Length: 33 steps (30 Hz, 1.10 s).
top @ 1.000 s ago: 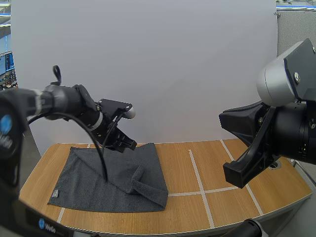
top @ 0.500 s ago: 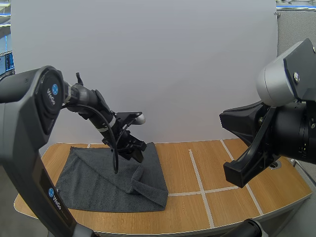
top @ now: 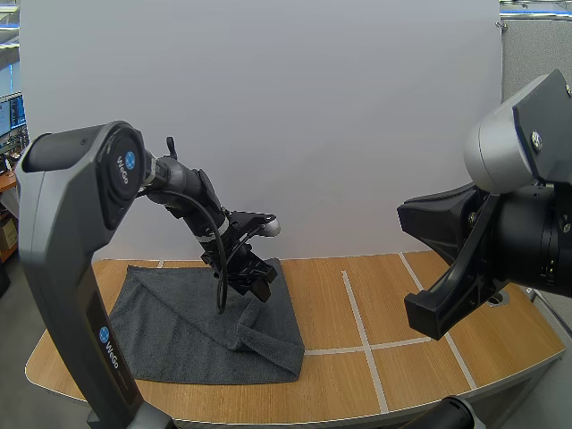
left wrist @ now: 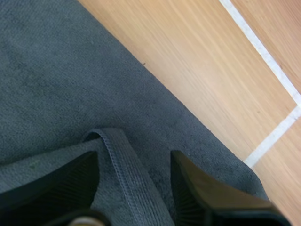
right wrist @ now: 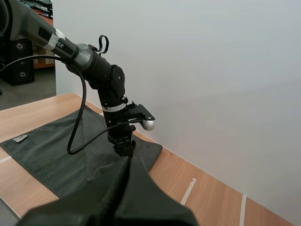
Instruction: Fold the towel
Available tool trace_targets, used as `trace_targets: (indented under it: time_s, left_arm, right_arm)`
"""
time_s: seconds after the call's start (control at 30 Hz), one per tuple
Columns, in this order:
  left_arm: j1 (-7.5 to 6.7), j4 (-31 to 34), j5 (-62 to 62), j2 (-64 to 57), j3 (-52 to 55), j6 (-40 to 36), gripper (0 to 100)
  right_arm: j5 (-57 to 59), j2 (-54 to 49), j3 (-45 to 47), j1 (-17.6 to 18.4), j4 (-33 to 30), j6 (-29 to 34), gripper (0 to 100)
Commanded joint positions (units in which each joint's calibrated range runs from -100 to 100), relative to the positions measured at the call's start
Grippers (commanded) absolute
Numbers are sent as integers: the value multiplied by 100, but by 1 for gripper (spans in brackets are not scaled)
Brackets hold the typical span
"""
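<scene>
Light-wood worktop [top: 402, 304] with white lines; bare wood runs wide to the right of the dark grey terry towel [top: 161, 322].
Towel lies flat on the worktop, with a flap doubled over along its right side.
Left pincer [left wrist: 134, 188]: fingers wide apart, straddling the flap's hem, close to the towel's right edge.
Right pincer [right wrist: 124, 188]: closed on nothing, apart from the towel.

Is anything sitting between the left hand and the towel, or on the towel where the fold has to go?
Nothing visible does. The left hand is open just above the towel, its fingers on either side of the raised, folded-over hem. Nothing lies on the flat part of the towel beside it.
</scene>
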Motion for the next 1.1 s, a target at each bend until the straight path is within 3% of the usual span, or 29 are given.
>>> trace_targets:
  time_s: [0.0, 1.07]
  left_arm:
    - [-15, -8, -94, 169, -167, -47, 75]
    - [-24, -130, -43, 727, -377, -8, 75]
  right_arm:
    - [0, -49, 7, 7, -71, 7, 0]
    - [0, -49, 7, 7, -71, 7, 0]
